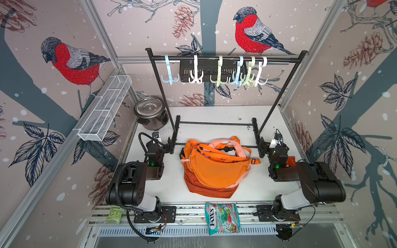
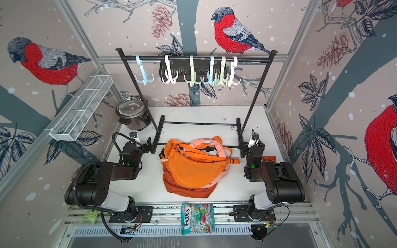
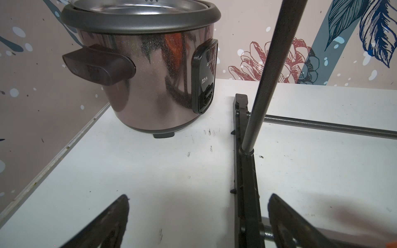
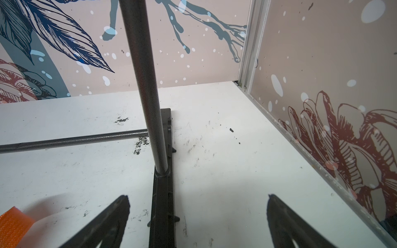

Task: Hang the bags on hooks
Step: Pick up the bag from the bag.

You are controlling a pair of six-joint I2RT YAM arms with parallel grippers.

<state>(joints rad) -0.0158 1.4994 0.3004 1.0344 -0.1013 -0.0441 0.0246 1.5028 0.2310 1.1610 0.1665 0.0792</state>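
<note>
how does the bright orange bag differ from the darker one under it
The bright orange bag is crescent-shaped and in plain view; the darker bag is rust-toned, squarer and mostly covered. The bright orange bag lies on top; the darker bag rests on the table. Both lie unhung.

Twin overhead views; wrist views low beside rack (image 3: 245, 182)

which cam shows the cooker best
The left wrist view: the cooker is large and close, handle and control panel clear. Both top views show it small, from above, mostly its lid. The right wrist view misses it.
</note>
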